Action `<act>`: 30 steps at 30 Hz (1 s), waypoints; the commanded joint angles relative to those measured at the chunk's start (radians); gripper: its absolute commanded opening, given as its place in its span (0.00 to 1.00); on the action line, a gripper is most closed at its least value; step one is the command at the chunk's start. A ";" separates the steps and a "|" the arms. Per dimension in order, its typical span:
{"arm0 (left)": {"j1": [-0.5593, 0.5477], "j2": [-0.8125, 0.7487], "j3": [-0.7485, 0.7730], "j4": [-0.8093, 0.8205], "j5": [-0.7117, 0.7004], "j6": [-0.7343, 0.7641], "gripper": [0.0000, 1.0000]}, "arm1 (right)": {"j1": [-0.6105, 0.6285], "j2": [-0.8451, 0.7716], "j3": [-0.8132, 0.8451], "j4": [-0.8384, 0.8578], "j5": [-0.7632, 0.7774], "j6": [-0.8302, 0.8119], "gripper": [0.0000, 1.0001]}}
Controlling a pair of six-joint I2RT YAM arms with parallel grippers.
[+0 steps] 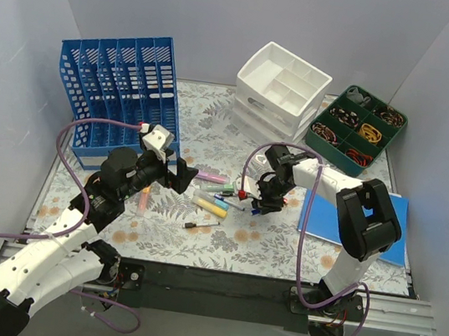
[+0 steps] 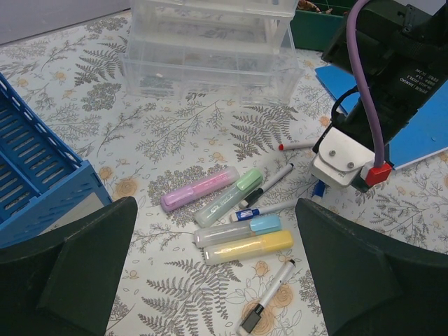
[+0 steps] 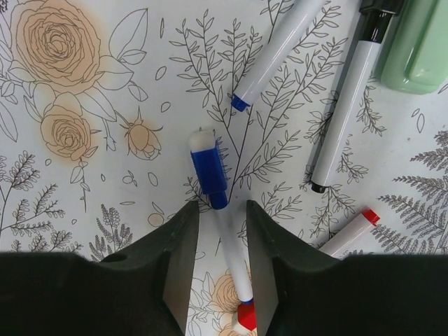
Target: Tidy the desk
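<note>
Right wrist view: the right gripper (image 3: 222,207) hangs low over the tabletop (image 3: 91,210), its jaws partly open and straddling the thin white barrel of a blue-capped marker (image 3: 209,171). Pale print shows between the barrel and the left finger, so nothing is clamped yet. To do this pick well, I would centre the barrel between the 2 dark, flat-faced fingers (image 3: 178,259). It lies slightly skewed and nearer the right one, so an uneven squeeze could roll the smooth round plastic sideways. Gripping behind the cap, as now lined up, looks sound, and a straight lift should avoid nudging the red-capped pen (image 3: 353,231) just beside it. A black-capped marker (image 3: 346,105) and the rounded, glossy end of a green highlighter (image 3: 420,49) lie a little further off. The left gripper (image 2: 217,210) hovers with its jaws fully spread and empty above 4 chunky, translucent highlighters, among them a pink highlighter (image 2: 199,190) and a yellow highlighter (image 2: 248,246). The tabletop, a flat matte sheet printed with ferns and orange flowers, spreads under everything, from the arms' bases back to a slatted blue file rack (image 1: 122,89), a clear drawer unit (image 2: 210,63) and a compartmented green tray (image 1: 357,129).
</note>
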 commanded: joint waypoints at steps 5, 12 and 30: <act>0.008 -0.017 -0.001 -0.007 -0.005 0.015 0.98 | 0.009 -0.027 -0.025 0.014 0.017 0.011 0.26; 0.006 -0.017 -0.003 -0.006 -0.013 0.016 0.98 | 0.014 -0.141 -0.039 -0.003 -0.041 0.037 0.08; 0.008 0.001 -0.011 -0.003 -0.030 0.021 0.98 | 0.010 -0.101 0.487 0.132 0.133 0.683 0.01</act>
